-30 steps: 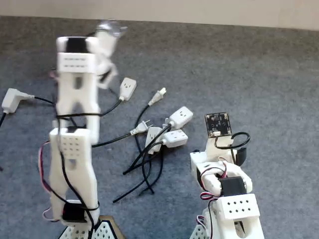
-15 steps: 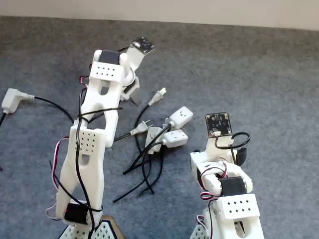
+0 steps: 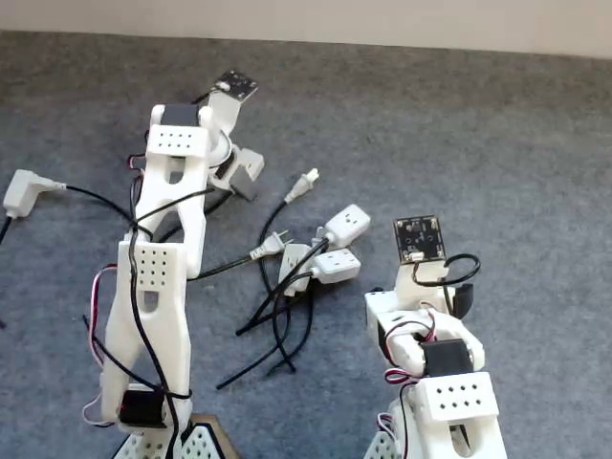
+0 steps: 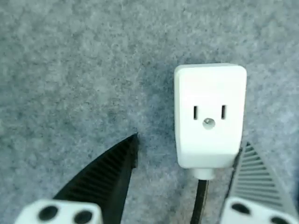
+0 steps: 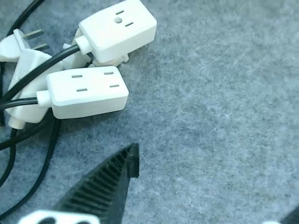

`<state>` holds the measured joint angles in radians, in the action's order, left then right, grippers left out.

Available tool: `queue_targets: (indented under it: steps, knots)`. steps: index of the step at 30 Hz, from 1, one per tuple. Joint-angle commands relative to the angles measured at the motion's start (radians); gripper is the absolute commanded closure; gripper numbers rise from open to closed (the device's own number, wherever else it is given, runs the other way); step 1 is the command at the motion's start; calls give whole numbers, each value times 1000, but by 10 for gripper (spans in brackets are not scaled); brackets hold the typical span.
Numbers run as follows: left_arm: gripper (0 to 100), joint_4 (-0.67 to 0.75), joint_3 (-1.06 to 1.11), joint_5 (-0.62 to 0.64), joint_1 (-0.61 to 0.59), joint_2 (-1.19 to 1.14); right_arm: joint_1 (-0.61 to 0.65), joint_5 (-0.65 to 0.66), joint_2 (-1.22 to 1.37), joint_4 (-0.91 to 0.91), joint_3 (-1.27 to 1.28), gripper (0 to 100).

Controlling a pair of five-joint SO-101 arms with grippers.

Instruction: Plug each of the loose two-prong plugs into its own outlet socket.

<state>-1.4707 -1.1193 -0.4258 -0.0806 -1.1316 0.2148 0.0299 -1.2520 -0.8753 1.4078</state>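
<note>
A grey, felt-like carpet (image 3: 535, 143) is lying under everything, and a pale wall (image 3: 382, 19) is running along its far edge

Surface: grey felt-like covering (image 3: 535, 143), short nap, mottled, lying flat across the whole work area. Far edge: pale plain band (image 3: 382, 19) running the full width, meeting the covering in a straight line. Near edge, left of centre: small brown wedge (image 3: 216, 429) on the grey covering; material cannot be told.
</note>
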Motion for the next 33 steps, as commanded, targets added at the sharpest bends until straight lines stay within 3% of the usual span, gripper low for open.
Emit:
queue_targets:
  steps: [1, 5, 10, 25, 33]
  knots:
    - [709, 0, -73, -2, -24, 13, -10, 12, -10, 18, -4, 505]
    - [776, -48, -214, 0, -24, 13, -10, 12, -10, 18, -2, 505]
    - [778, -114, -364, 0, -47, 8, -7, 12, -10, 18, -2, 505]
    - [779, -118, -430, 0, -90, 12, -5, 12, -10, 18, -2, 505]
    - [779, -120, -447, 2, -22, 13, -5, 12, -10, 18, -2, 505]
